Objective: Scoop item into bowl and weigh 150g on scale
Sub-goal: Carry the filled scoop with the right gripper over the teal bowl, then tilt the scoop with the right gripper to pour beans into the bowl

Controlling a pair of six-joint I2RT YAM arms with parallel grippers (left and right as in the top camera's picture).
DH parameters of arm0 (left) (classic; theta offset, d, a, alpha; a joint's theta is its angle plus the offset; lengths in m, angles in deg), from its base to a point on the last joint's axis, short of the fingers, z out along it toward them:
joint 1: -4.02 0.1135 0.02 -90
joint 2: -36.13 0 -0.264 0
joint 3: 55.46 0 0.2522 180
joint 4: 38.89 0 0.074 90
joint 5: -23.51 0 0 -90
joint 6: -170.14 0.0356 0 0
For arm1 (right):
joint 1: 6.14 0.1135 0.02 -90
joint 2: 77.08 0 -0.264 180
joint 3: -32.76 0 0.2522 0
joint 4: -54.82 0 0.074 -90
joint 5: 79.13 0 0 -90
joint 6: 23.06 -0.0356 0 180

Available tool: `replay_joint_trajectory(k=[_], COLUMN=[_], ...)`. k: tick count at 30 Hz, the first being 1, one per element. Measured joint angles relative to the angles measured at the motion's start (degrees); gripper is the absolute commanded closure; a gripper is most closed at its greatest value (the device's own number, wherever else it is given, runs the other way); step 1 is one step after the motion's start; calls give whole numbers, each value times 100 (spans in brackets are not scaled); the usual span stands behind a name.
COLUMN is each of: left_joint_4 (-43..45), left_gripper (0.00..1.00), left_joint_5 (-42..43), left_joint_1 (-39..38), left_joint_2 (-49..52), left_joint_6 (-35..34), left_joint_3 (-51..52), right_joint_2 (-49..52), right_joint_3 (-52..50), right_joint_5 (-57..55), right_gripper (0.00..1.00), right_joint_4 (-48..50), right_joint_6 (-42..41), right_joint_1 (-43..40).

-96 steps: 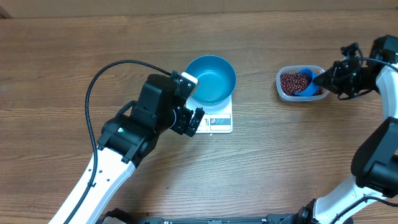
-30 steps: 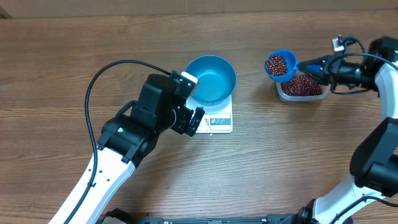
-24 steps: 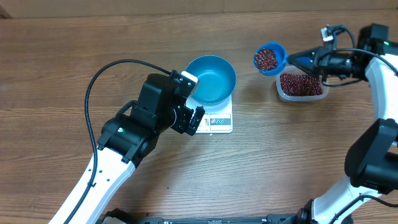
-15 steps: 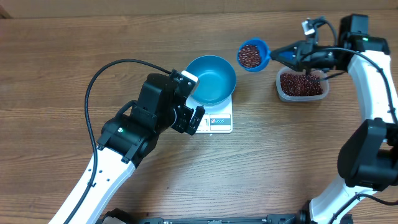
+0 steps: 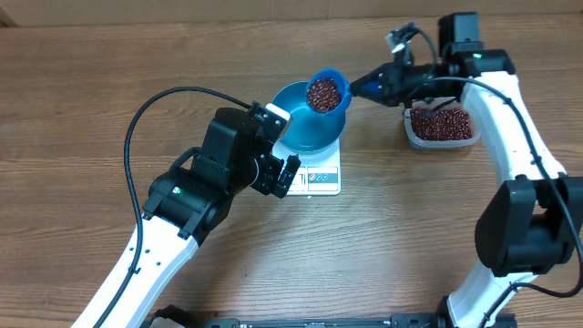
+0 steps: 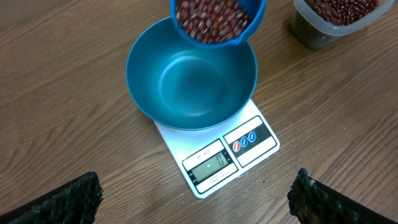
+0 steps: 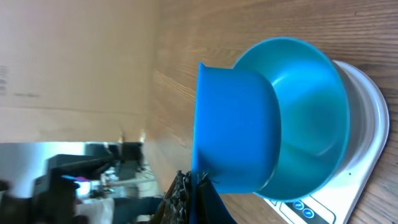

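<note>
The blue bowl (image 5: 305, 128) (image 6: 193, 81) stands empty on the white scale (image 5: 321, 178) (image 6: 217, 158). A small blue scoop (image 5: 326, 91) (image 6: 217, 18) heaped with red-brown beans (image 5: 322, 93) (image 6: 208, 15) hangs over the bowl's far right rim. My right gripper (image 5: 381, 87) (image 7: 196, 199) is shut on the scoop's handle. From the right wrist I see the scoop's underside (image 7: 236, 130) in front of the bowl (image 7: 311, 124). My left gripper (image 5: 282, 150) (image 6: 196, 205) hovers open just left of the scale, holding nothing.
A clear plastic tub (image 5: 442, 128) (image 6: 336, 18) with more beans sits to the right of the scale, under my right arm. The left arm's black cable (image 5: 146, 118) loops over the table's left half.
My right gripper lifted the loaded scoop from the tub and carried it left until it hangs over the bowl. The left arm, bowl and scale have not moved.
</note>
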Motion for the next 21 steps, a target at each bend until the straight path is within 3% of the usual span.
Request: replay_joint_trajectory(k=[12,21], left_joint_4=[7,39], left_gripper=[1,1], left_joint_5=[0,0], left_joint_1=[0,0], left_joint_2=[0,0], left_joint_6=[0,0], left_joint_3=[0,0], right_joint_2=[0,0], right_joint_3=[0,0], right_joint_5=[-2028,-2636], right_gripper=[96,96], right_joint_4=[201,455], right_joint_6=[39,319], right_joint_1=[675,1244])
